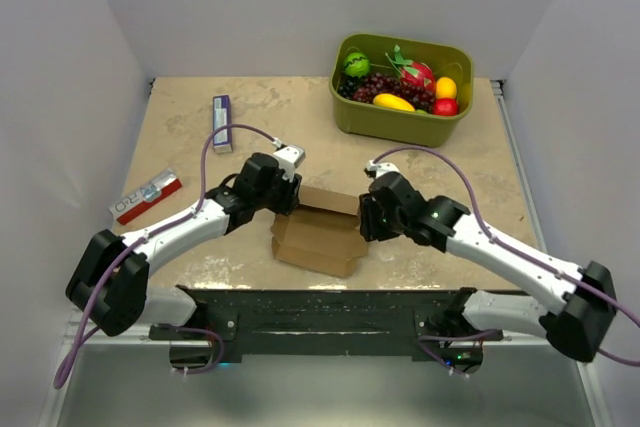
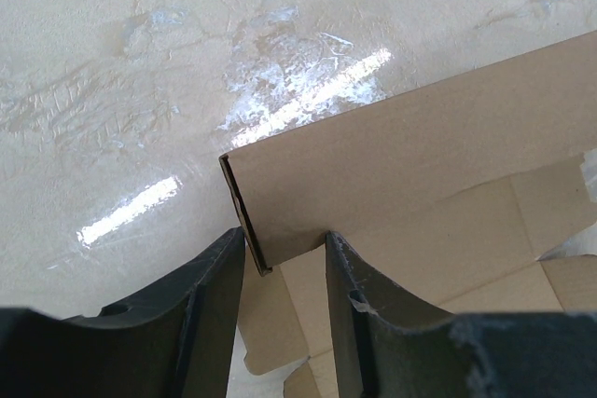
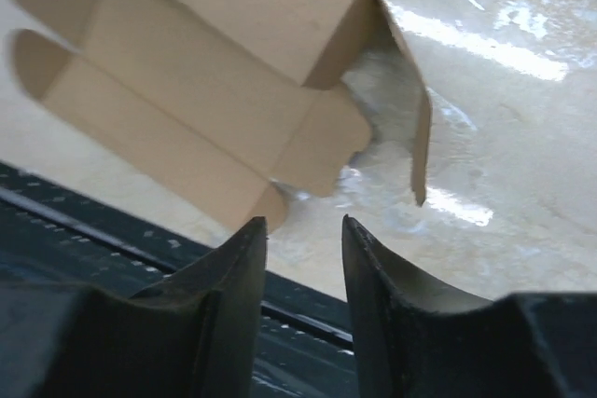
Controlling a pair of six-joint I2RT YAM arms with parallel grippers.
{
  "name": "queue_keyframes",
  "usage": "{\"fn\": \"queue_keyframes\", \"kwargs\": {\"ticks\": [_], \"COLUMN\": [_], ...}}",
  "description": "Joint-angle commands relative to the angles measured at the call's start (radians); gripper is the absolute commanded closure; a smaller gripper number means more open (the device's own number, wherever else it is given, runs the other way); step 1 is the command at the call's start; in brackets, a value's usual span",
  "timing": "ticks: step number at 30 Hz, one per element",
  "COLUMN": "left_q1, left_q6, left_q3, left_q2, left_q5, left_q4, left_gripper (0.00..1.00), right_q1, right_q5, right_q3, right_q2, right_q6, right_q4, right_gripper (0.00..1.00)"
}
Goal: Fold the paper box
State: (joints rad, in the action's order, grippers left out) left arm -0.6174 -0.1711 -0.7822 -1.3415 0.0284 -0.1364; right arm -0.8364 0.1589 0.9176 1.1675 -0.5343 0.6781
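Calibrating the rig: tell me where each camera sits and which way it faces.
Top: above and behind, looking down at table; both arms show.
Left wrist: on that arm, looking along left tool at box corner; two fingers show.
Right wrist: looking along right tool at box flaps and table; two fingers show.
Shared: the box, in all three.

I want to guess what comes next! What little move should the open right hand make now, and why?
Probably ease the right hand forward to the loose side flap of the paper box and nudge it inward. The hand is open and empty, the flap sticks out unfolded just ahead, and the left hand is at the box's other end.
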Motion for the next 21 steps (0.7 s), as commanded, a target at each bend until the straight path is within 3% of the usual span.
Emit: {"fn": "queue_keyframes", "kwargs": {"ticks": [1,4,7,16,21], "left_q1": [-0.004,-0.004,-0.004,-0.004,-0.004], "left_q6": [0.018,0.018,0.016,0.016,0.016], "left_q3": [-0.029,-0.029,-0.028,-0.028,-0.026], "left_q2": [0.007,0.007,0.007,0.007,0.008], "left_q5": [0.005,0.007,0.007,0.011,0.015], "left_q4": [-0.016,-0.015,-0.017,-0.017,-0.016], "left_gripper": [0.56,0.56,0.56,0.56,0.56], "right_q1": [-0.029,-0.038,-0.038,-0.040,-0.047], "right_q5": [-0.056,-0.082,-0.056,0.056,0.145], "right_q3": [-0.088,-0.118,-0.161,-0.226,-0.244], "right_q2": [-0.080,-0.020,0.044,0.197,0.274], "right_q6": [-0.099,-0.101,-0.108,-0.154,-0.196], "right_q4": [-0.150,-0.187,-0.244,-0.379,-0.347], "right_gripper": [0.68,0.80,0.86,0.93,0.94]}}
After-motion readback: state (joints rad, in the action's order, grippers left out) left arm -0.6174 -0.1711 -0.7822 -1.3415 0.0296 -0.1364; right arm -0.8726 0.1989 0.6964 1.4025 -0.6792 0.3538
